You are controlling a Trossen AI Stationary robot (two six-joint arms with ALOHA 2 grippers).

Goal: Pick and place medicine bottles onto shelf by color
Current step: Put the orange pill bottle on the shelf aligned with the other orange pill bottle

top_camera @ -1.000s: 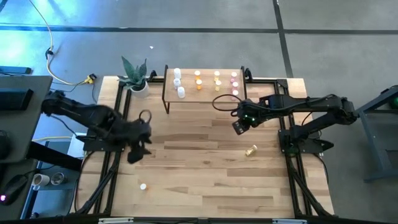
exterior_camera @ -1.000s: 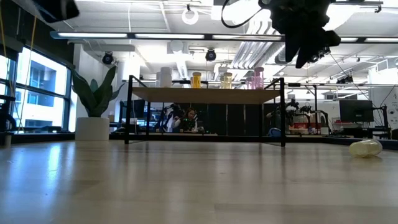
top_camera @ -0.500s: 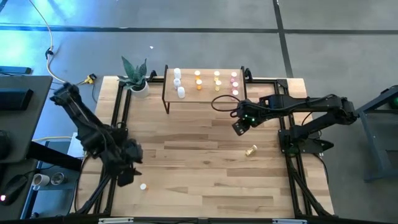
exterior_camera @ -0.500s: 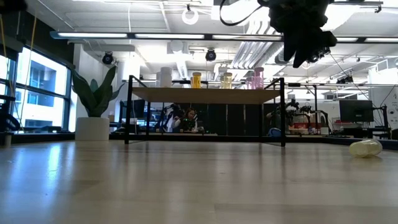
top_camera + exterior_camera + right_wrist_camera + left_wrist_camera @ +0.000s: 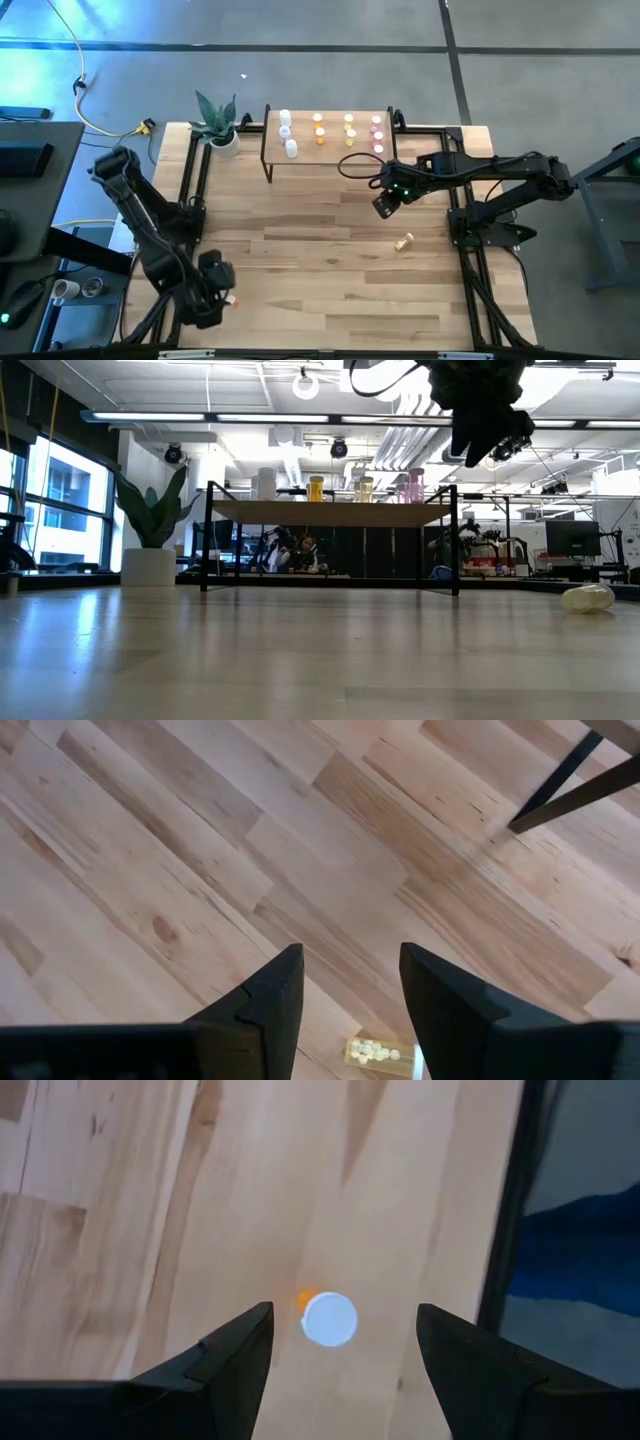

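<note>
An orange bottle with a white cap (image 5: 328, 1320) stands upright on the tabletop near the near left corner, and it also shows in the high view (image 5: 231, 299). My left gripper (image 5: 345, 1355) is open above it, one finger on either side, touching nothing; it also shows in the high view (image 5: 214, 290). A yellow bottle (image 5: 404, 242) lies on its side right of the middle; it also shows in the low view (image 5: 587, 598) and the right wrist view (image 5: 379, 1051). My right gripper (image 5: 383, 205) is open and empty, high above the table, near the shelf (image 5: 330, 150). White, orange, yellow and pink bottles stand on the shelf.
A potted plant (image 5: 218, 128) stands at the far left, beside the shelf. The shelf's black legs (image 5: 455, 545) stand on the table's far part. Black frame rails run along the table's left (image 5: 185, 250) and right (image 5: 470, 270) edges.
My left gripper has gone toward the table's near edge and a little toward its left edge, and now stands over the orange bottle. Neither loose bottle has moved.
</note>
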